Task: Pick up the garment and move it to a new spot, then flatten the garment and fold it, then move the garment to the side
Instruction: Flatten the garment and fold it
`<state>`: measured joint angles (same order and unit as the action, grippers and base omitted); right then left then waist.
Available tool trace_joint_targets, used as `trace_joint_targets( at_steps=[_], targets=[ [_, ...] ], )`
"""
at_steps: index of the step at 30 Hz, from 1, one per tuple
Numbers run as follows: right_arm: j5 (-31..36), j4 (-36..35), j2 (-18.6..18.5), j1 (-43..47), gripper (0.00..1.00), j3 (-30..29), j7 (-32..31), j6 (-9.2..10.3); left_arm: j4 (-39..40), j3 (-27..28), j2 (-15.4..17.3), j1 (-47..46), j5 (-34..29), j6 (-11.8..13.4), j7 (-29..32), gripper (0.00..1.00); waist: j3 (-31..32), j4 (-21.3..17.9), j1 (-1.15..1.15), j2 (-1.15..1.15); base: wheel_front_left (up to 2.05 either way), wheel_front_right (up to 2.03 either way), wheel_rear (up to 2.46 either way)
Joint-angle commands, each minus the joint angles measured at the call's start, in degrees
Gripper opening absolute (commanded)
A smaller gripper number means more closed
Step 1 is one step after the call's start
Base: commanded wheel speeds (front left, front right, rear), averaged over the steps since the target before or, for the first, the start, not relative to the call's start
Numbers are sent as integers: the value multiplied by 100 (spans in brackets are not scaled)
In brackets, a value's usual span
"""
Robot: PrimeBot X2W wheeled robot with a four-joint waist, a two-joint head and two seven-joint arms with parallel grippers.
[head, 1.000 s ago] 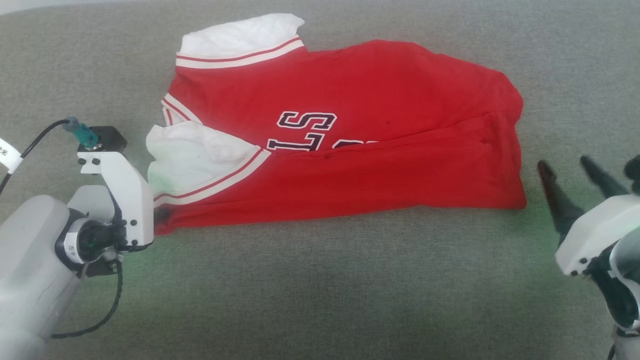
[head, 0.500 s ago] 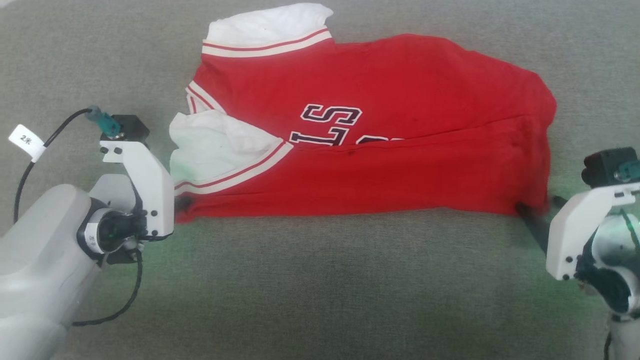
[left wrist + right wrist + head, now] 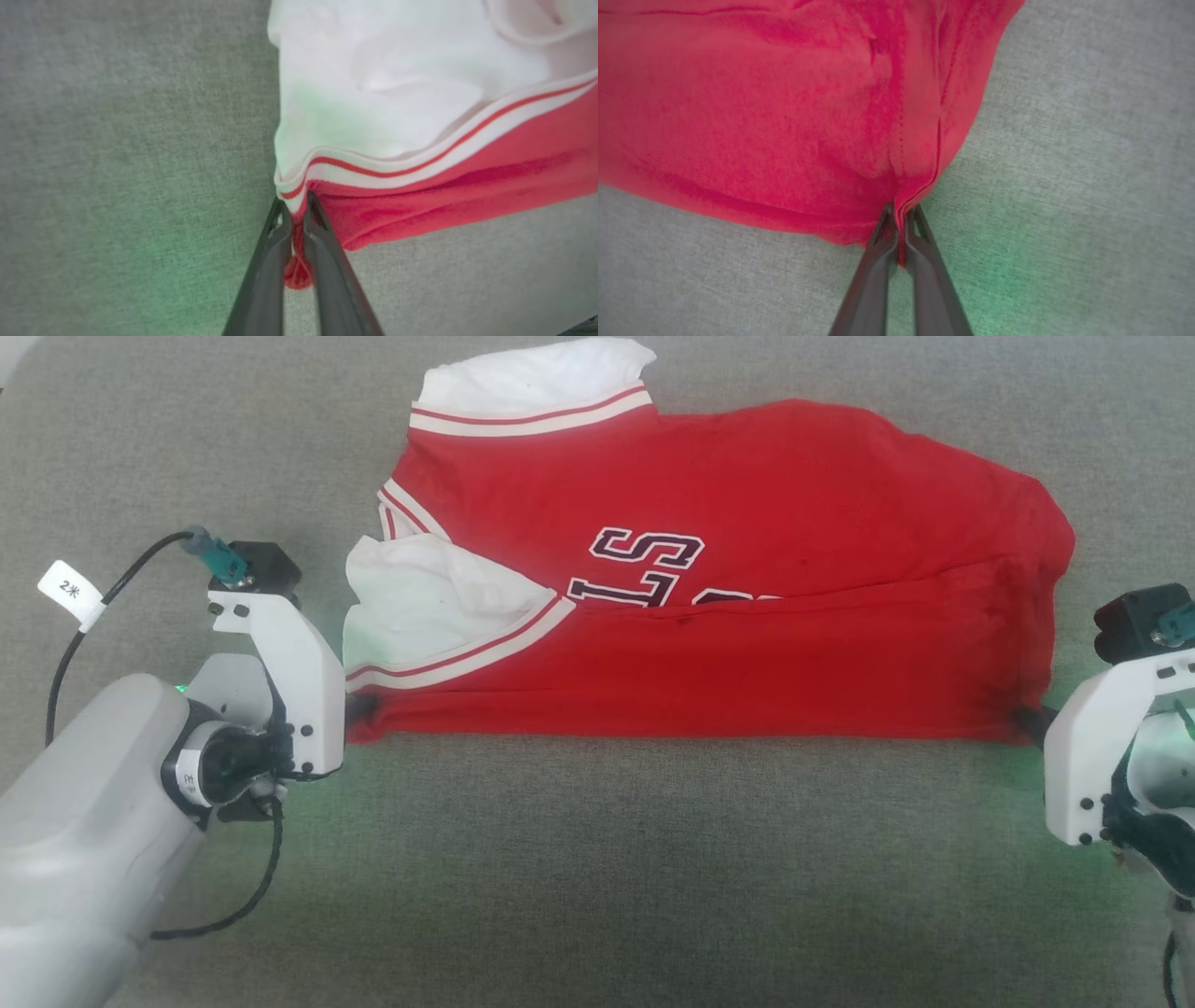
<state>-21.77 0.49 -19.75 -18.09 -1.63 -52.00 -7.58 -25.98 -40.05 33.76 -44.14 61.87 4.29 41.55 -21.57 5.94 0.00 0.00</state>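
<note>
Pinches shirt (image 3: 728, 579), spread mid grey cloth (image 3: 597, 859), at both near corners: left gripper (image 3: 296, 212) clenched just under striped trim (image 3: 420, 161), right gripper (image 3: 901, 214) clenched on red fabric. Holds near edge taut, likely for an even lift without bunching.

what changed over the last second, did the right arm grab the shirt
The right end effector, open and clear of the garment a second ago, moved in to its near right corner and shut on it. The left end effector stayed shut on the near left corner. The garment stayed folded on the grey surface; its shift in the head view is the camera moving.
</note>
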Motion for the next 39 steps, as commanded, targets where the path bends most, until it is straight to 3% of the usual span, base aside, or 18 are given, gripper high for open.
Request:
trace_joint_targets(
  at_steps=[1,7,20,24,29,30,31,33,34,35,36,37,39],
  targets=[
    [11,37,-75,106,0,7,-84,17,-47,-139,-14,281,-3,53,112,0,31,18,0,0,0,0,0],
    [-261,-370,-450,362,0,114,-388,16,545,-99,350,379,-41,283,271,0,178,64,0,0,0,0,0],
    [-826,-1406,-1076,1290,0,-35,-1016,16,2458,5,1177,1287,25,1142,455,0,370,104,0,0,0,0,0],
    [-939,-1625,-1030,1655,0,-174,-1149,16,2814,-41,1300,1640,72,1329,451,0,345,99,0,0,0,0,0],
    [-932,-1556,-866,1781,0,-168,-1079,15,2790,-106,1269,1809,19,1320,379,1,311,85,0,0,0,0,0],
    [-883,-1502,-841,1751,0,-148,-1021,15,2730,-123,1226,1821,16,1306,361,12,304,78,0,0,0,0,0],
    [-840,-1437,-817,1708,0,-113,-971,15,2650,-138,1180,1817,5,1270,322,36,298,69,0,0,0,0,0],
    [-750,-1283,-744,1609,0,-74,-838,15,2470,-182,1103,1789,3,1204,300,63,294,47,0,0,0,0,0],
    [-699,-1196,-726,1540,25,-44,-762,15,2384,-204,1054,1773,11,1168,293,88,292,37,0,0,0,0,0],
    [-663,-1126,-706,1502,47,7,-709,15,2295,-221,1001,1750,13,1143,277,100,291,26,0,0,0,0,0],
    [-636,-1052,-684,1462,82,37,-648,15,2213,-235,957,1721,17,1107,264,100,295,20,0,0,0,0,0],
    [-606,-998,-676,1416,100,62,-587,15,2146,-242,934,1688,22,1075,253,100,300,15,0,0,0,0,0],
    [-618,-905,-662,1365,100,101,-514,15,2063,-234,909,1613,12,1019,237,100,318,6,0,0,0,0,0]
  ],
)
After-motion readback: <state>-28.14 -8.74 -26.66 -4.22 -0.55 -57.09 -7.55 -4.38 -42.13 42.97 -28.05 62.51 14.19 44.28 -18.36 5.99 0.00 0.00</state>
